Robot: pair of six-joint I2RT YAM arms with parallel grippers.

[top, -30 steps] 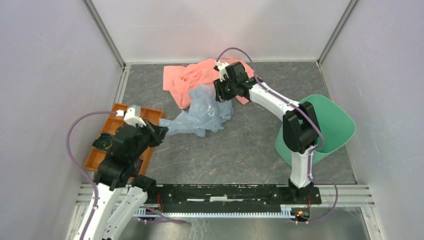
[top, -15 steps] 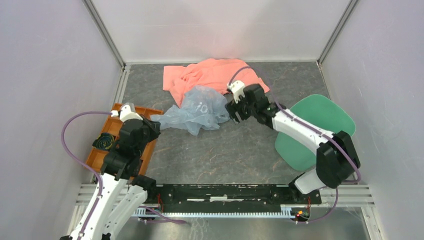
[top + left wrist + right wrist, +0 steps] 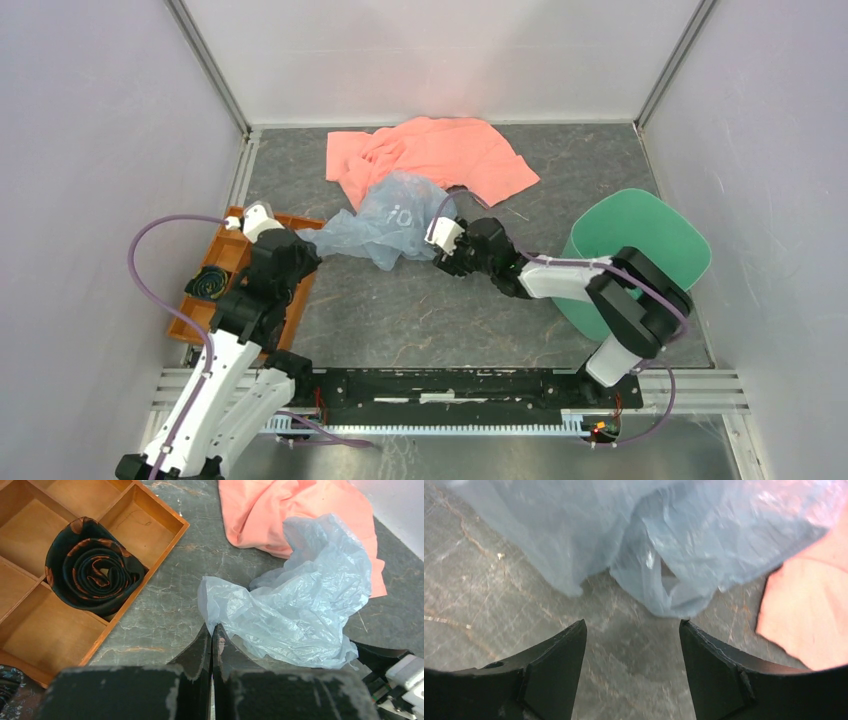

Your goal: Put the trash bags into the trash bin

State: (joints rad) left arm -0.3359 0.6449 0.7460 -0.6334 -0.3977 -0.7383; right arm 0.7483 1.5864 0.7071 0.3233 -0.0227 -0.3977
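Observation:
The pale blue-grey trash bag [image 3: 395, 220] lies crumpled on the grey floor, partly over the salmon-pink cloth [image 3: 430, 155]. My left gripper [image 3: 306, 250] is shut on the bag's left corner; the wrist view shows the film [image 3: 300, 605] pinched between the closed fingertips [image 3: 212, 628]. My right gripper [image 3: 446, 256] is open and empty, low at the bag's right edge. In its wrist view the bag [image 3: 624, 530] hangs just beyond the spread fingers [image 3: 631, 625]. The green trash bin [image 3: 640, 240] stands at the right, behind the right arm.
An orange compartmented tray [image 3: 190, 315] sits at the left under my left arm, with a rolled dark tie [image 3: 92, 570] in one compartment. The pink cloth [image 3: 280, 510] spreads toward the back wall. Walls enclose three sides.
My right gripper has come back from over the pink cloth and dropped to the bag's right edge. My left gripper has drawn the bag's corner slightly left.

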